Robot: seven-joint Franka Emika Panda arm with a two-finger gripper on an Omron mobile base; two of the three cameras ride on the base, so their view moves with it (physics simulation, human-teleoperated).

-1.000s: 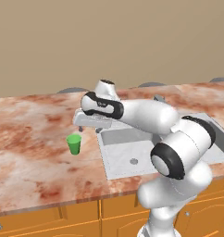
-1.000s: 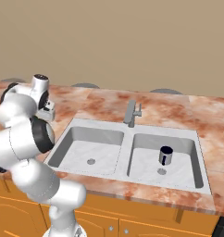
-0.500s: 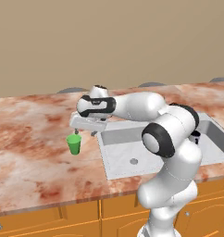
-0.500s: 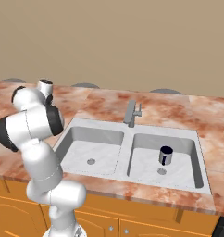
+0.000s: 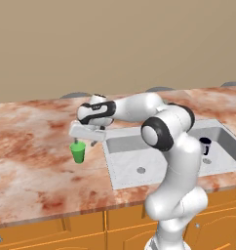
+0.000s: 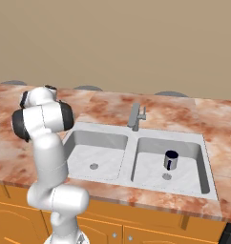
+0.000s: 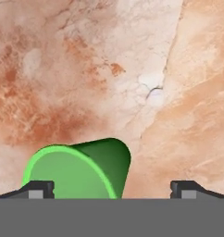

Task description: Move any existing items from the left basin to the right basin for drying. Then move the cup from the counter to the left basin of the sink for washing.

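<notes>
Since the earlier frame the arm has been swung further out over the table [image 5: 37,161] and the pincer [image 7: 111,187] brought above the cup [image 5: 78,152], released, jaws wide. The cup is seen off-centre, toward the left fingertip [image 7: 40,189]; centring is advisable before descent. One cup and one dark mug [image 6: 171,159], well away in the right basin [image 6: 186,178], are counted

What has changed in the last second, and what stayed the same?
The arm swung further left and lower, bringing the gripper down right over the green cup on the counter. In the hand view the fingers are spread wide, with the cup nearer one of them; nothing is gripped yet. The cup has not moved. The dark mug stays upright in the right basin, and the left basin is unchanged.
</notes>
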